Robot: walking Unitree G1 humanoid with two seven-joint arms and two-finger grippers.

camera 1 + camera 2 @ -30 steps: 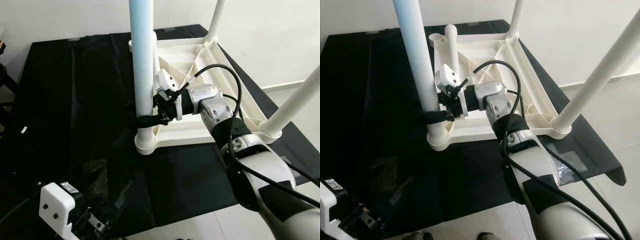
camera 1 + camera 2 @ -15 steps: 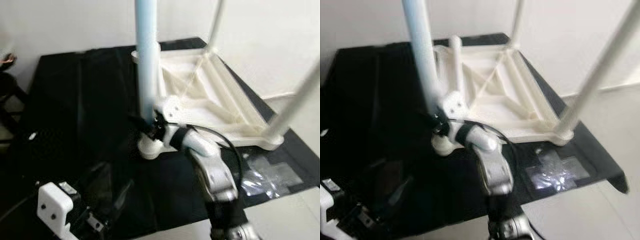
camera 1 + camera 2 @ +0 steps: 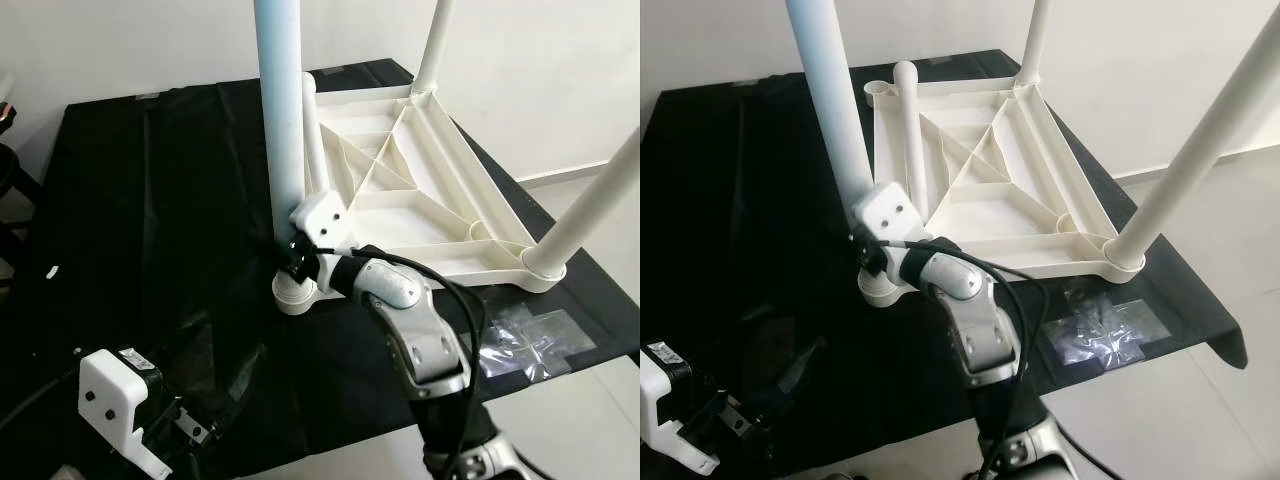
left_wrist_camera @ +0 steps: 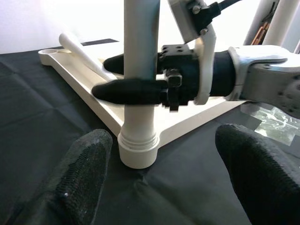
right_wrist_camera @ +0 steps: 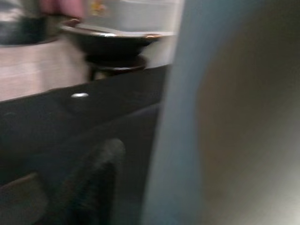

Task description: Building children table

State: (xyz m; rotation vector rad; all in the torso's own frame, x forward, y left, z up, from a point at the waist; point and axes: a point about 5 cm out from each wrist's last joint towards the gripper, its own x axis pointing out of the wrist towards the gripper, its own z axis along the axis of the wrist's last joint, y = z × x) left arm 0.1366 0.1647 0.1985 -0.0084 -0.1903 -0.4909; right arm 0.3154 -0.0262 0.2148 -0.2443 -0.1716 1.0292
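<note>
Right hand [image 4: 123, 75]: clamping the near-left white plastic tube leg [image 3: 280, 120], low by its socket.
Left hand [image 4: 164, 178]: hanging released, near-left.
Upturned white plastic tabletop [image 3: 420, 200]: lying on the black-covered worktop [image 3: 150, 200].
Handling: you're gripping stiff, light, smooth plastic; grasp low.

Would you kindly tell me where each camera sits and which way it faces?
Eye views: on the head, looking down at the upturned table on black cloth; both arms show.
Left wrist view: low by the cloth, facing the leg that the right gripper clasps; own fingers in front.
Right wrist view: pressed against that leg.
All share this leg.
</note>
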